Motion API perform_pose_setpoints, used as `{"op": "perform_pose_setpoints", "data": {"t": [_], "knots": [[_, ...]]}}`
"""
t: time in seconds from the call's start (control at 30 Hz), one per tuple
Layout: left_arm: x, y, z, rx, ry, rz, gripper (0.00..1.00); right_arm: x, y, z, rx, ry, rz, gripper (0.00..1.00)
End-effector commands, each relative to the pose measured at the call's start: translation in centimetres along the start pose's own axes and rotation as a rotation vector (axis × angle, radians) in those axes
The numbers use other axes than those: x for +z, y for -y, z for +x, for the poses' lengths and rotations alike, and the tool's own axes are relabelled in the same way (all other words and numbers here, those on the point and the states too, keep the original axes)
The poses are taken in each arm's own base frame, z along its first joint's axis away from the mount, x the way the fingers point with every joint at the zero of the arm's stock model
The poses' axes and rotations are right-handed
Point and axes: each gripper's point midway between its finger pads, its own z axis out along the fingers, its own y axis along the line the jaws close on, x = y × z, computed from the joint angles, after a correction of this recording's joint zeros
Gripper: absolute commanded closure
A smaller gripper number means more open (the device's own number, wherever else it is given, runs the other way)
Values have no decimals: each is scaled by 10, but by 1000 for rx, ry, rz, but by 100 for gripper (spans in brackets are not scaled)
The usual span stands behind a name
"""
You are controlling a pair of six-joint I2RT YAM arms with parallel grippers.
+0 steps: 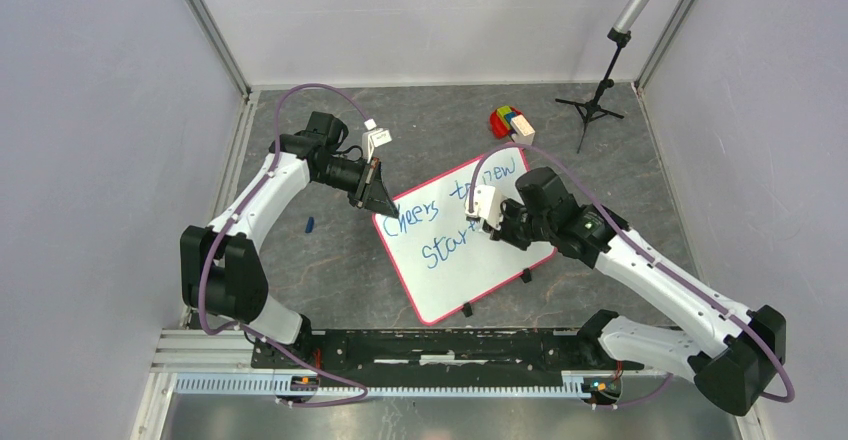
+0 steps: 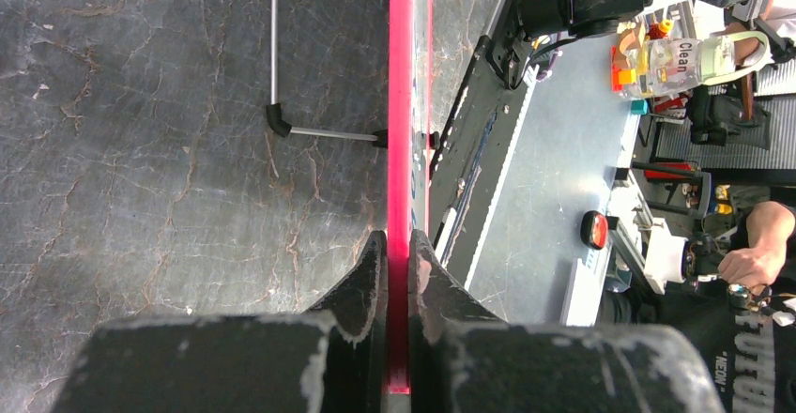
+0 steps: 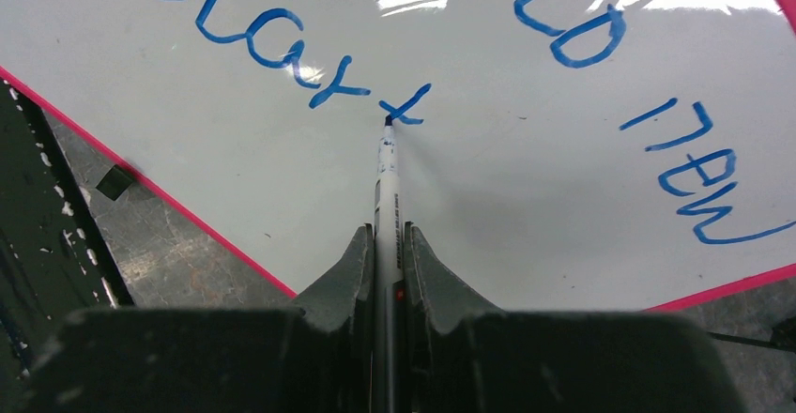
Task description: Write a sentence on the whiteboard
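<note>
Marker [image 3: 386, 178] tip is touching the whiteboard [image 1: 470, 280], held tilted above the table [image 1: 330, 270], at the last "t" of the sentence [image 1: 447, 228]. We are squeezing the marker with the right gripper [image 3: 386, 235], fingers [image 3: 347, 263] shut on its barrel. The left gripper [image 2: 398, 239] is pinching shut on the whiteboard's rim at its left corner. For the "s", we are advising light, even pressure and a pinned whiteboard.

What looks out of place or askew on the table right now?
The whiteboard sits rotated diagonally, with the left gripper clamping its pink rim. A small blue piece, maybe the marker's cap, lies loose on the table left of it. Nothing looks spilled or broken.
</note>
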Motion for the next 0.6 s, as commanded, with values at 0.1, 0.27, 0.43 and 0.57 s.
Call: {"op": "perform_pose_setpoints", "data": {"t": [0.1,0.27,0.43,0.57], "knots": [[0,-8,-9,75,5,-37,98,2,-10,17,4,-29,-22,100],[0,-7,-9,76,5,-40,98,-2,-6,16,-7,-36,-1,100],[-1,-7,-10,77,6,-39,98,-8,6,11,-19,-46,45,100],[0,-7,-9,76,6,-39,98,-10,14,5,-25,-48,72,100]]}}
